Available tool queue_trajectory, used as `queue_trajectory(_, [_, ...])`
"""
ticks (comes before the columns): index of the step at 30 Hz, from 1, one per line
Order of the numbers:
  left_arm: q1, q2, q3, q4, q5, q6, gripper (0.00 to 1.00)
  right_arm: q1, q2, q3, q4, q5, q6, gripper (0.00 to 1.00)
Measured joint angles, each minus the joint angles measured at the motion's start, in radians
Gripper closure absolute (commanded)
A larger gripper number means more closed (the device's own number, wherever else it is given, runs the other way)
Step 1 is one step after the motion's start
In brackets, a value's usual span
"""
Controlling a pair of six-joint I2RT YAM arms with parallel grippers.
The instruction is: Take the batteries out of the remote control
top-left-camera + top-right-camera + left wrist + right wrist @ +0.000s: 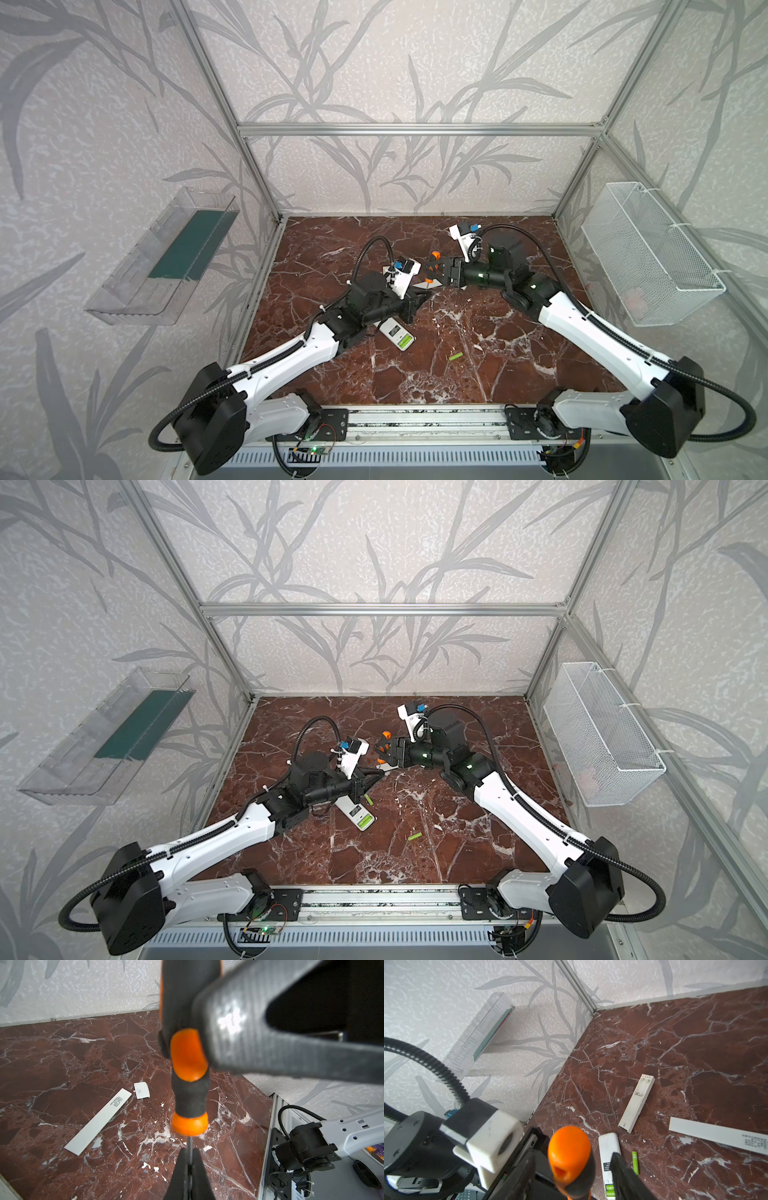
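clamping the thin metal shaft of the orange-and-black handled screwdriver [189, 1055], the left gripper [190, 1154] is keeping its fingers pressed together on it near the table's middle, slightly toward 12 o'clock in both top views. the right gripper [571, 1159] is reaching in from 3 o'clock. its black fingers [620, 1169] are standing parted on either side of the handle, with a gap showing in the right wrist view, so they are not squeezing it.

the white rounded remote control [395, 332] is lying flat at about 7 o'clock from the middle, partly under the left arm, with its compartment uncovered and facing up. two lime-green cylindrical batteries [610, 1189] are sitting side by side in that compartment. a third lime-green battery [368, 800] is lying loose on the brown marble tabletop [498, 374] just beside that remote, at its 1 o'clock. a fourth lime-green battery [456, 356] is lying well apart, at 5 o'clock from the middle.

a slim white rectangular remote [636, 1103] is lying with its open slot facing up. a long white flat cover [97, 1122] is resting near it, and a small white rounded cover [142, 1090] is lying just off the long cover's end.
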Motion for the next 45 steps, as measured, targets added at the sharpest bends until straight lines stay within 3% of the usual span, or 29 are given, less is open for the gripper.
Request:
queue_trajectory(9, [0.001, -0.009, 0.000, -0.034, 0.012, 0.015, 1.00, 0.000, 0.016, -0.001, 0.025, -0.023, 0.030, 0.57])
queue_trajectory(16, [0.002, -0.009, 0.000, -0.050, 0.014, 0.019, 1.00, 0.000, 0.041, -0.003, 0.035, -0.040, 0.039, 0.99])
queue_trajectory(17, [0.002, -0.009, 0.000, -0.055, 0.013, 0.021, 1.00, 0.000, 0.042, -0.004, 0.035, -0.040, 0.039, 1.00])
queue_trajectory(19, [0.002, -0.011, 0.000, -0.063, 0.006, 0.022, 0.91, 0.000, 0.043, -0.005, 0.034, -0.039, 0.036, 1.00])
queue_trajectory(23, [0.004, -0.043, -0.001, -0.112, -0.056, 0.006, 0.52, 0.033, 0.035, -0.004, -0.019, 0.053, -0.035, 1.00])
queue_trajectory(27, [0.041, -0.137, -0.050, -0.167, -0.158, -0.074, 0.40, 0.130, 0.014, -0.006, -0.091, 0.235, -0.168, 1.00])
queue_trajectory(31, [0.099, -0.254, -0.172, -0.223, -0.223, -0.216, 0.40, 0.195, -0.011, -0.063, -0.053, 0.332, -0.234, 1.00])
queue_trajectory(35, [0.132, -0.327, -0.340, -0.246, -0.248, -0.404, 0.53, 0.230, 0.011, -0.140, 0.012, 0.399, -0.254, 1.00])
queue_trajectory(40, [0.118, -0.297, -0.513, -0.200, -0.220, -0.617, 0.58, 0.298, 0.091, -0.177, 0.095, 0.468, -0.267, 1.00])
queue_trajectory(45, [0.096, -0.214, -0.523, -0.134, -0.201, -0.680, 0.60, 0.341, 0.131, -0.209, 0.183, 0.504, -0.264, 1.00])
